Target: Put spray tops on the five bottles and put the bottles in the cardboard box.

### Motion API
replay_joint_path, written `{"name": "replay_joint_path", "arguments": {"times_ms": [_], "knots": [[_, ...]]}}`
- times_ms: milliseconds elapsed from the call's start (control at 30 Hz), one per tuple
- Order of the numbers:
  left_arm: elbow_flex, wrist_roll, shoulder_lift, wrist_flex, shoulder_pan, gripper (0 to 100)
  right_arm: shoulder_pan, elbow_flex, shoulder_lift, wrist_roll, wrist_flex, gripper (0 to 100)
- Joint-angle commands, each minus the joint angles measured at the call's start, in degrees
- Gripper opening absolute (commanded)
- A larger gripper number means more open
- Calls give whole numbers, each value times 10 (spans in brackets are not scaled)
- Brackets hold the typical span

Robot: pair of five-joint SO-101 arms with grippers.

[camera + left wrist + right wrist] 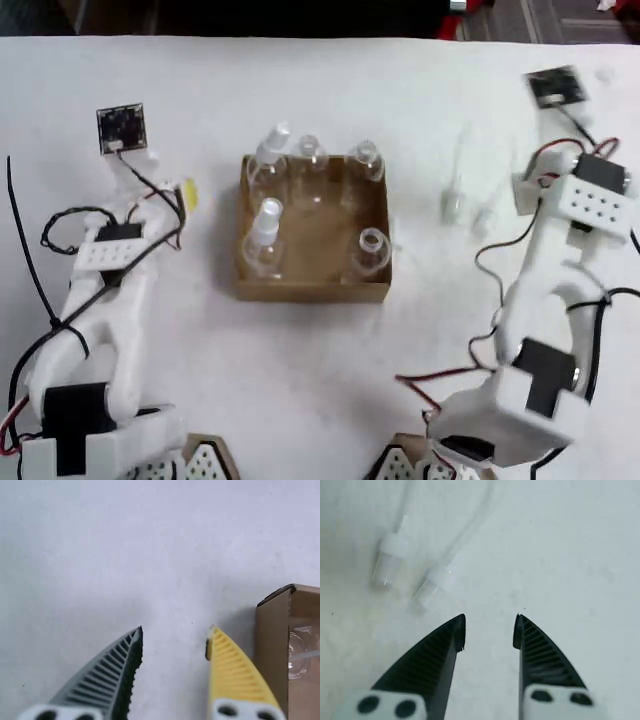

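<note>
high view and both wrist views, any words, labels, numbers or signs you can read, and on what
No text can be read.
box: plain cardboard, no print seen.
bottles: clear, no labels.
spray tops: no marks.
two black boards on the table: too blurred to tell whether they bear any print.
</note>
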State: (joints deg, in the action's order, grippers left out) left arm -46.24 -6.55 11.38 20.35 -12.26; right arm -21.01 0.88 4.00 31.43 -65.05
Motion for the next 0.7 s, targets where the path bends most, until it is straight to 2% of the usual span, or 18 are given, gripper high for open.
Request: {"name": "replay_joint_path", "arguments": {"times_ms": [0, 100, 167, 300, 400, 533, 633, 667], "knots": [[2, 6, 28, -17, 6, 195, -11, 86, 77, -60, -11, 142], [2, 6, 28, -18, 6, 195, 7, 145, 131, -67, -60, 142], [1, 6, 28, -18, 6, 195, 28, 183, 159, -35, -111, 139], [1, 7, 28, -18, 6, 195, 65, 244, 175, 123, -208, 138], [2, 24, 28, -18, 8, 195, 80, 272, 162, 208, -262, 138], [2, 30, 28, -18, 15, 195, 71, 282, 148, 313, -234, 139], [2, 30, 28, -18, 15, 195, 53, 279, 159, 478, -225, 141], [2, 30, 28, -18, 14, 195, 48, 279, 167, 513, -225, 142]]}}
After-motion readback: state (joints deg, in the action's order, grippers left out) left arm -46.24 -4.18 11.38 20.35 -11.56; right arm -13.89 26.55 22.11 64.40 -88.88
